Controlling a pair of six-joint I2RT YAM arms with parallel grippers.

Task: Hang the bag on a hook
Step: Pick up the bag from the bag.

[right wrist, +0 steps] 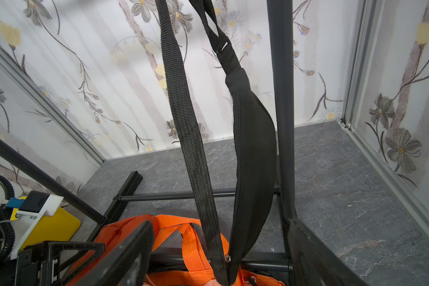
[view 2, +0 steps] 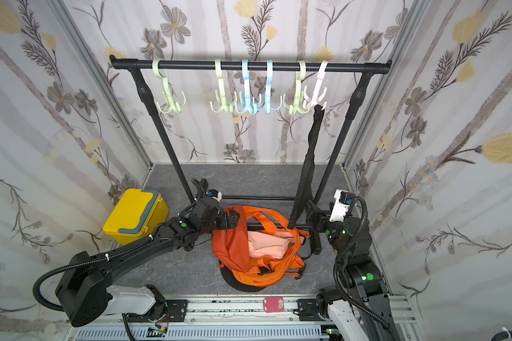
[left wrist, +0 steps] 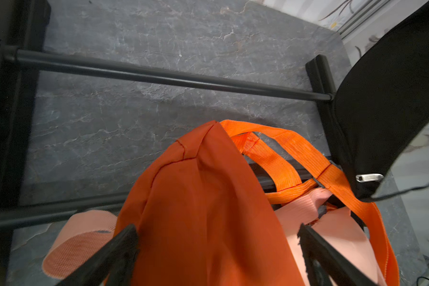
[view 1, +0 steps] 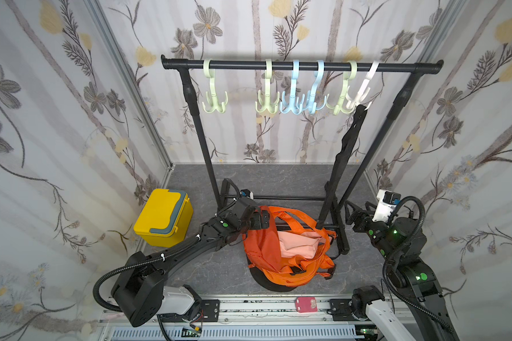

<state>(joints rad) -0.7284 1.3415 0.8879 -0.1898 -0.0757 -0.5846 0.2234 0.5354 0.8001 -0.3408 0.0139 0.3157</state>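
The left arm [view 1: 172, 257] reaches low and forward from its base, its wrist bent toward the middle of the floor [view 1: 219, 271]. The left gripper [view 1: 263, 220] stands over the top edge of the orange bag [view 1: 293, 257]. In the wrist view its jaws are spread wide, with the bag's top fold lying between them, and nothing is pinched. I cannot tell whether the fingers [left wrist: 119, 247] touch the fabric. The orange bag lies slumped on the floor at the foot of the rack [view 1: 278, 65], and its straps cross the rack's low bar. The right arm [view 1: 396, 236] is folded upright, with its wrist turned toward the rack. The right gripper [view 1: 351, 217] is also spread wide and holds nothing. A black bag [view 1: 343, 165] hangs by its strap from the white hook [view 1: 364, 88] at the rail's right end. In both top views its lower end hangs just above the orange bag, near the right gripper but apart from it. A yellow box [view 1: 163, 218] stands to the left, well clear.
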